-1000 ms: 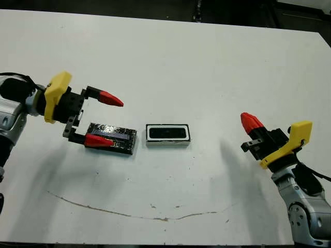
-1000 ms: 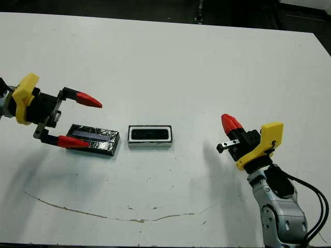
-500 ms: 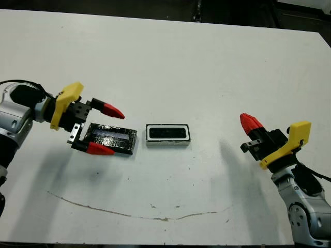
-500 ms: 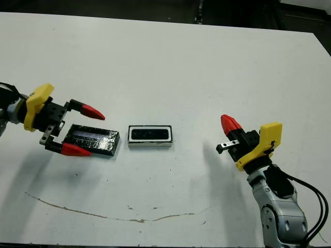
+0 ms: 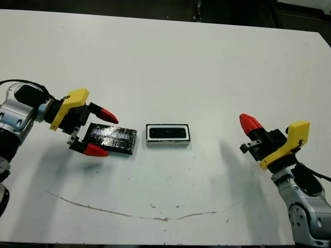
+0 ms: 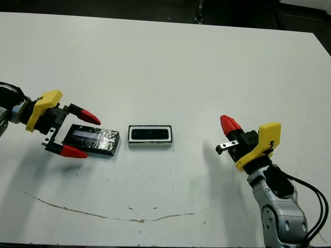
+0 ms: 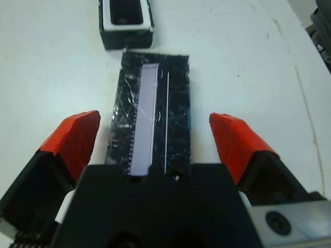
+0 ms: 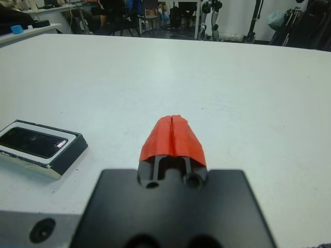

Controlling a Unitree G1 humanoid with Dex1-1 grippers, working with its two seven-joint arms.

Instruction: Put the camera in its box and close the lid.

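Note:
The glossy black lid [image 5: 123,140] with a pale stripe lies flat on the white table [image 5: 170,62], left of centre. My left gripper [image 5: 112,137] is open and low over the lid's left end, one red finger on each side of it without touching; the left wrist view shows the lid [image 7: 155,103] between the fingers [image 7: 77,137]. Just right of the lid sits the box [image 5: 167,139], white-rimmed, with the black camera [image 5: 167,133] lying inside it. My right gripper [image 5: 250,124] is shut and empty, well to the right of the box [image 8: 67,155].
A thin brown mark [image 5: 129,214] curves across the table near its front edge. The table's dark far edge runs along the back. Beyond the table, the right wrist view shows chairs and stands [image 8: 207,15] in the room.
My left gripper has dropped, from above the lid to astride its left end. Lid, box and right arm have stayed put.

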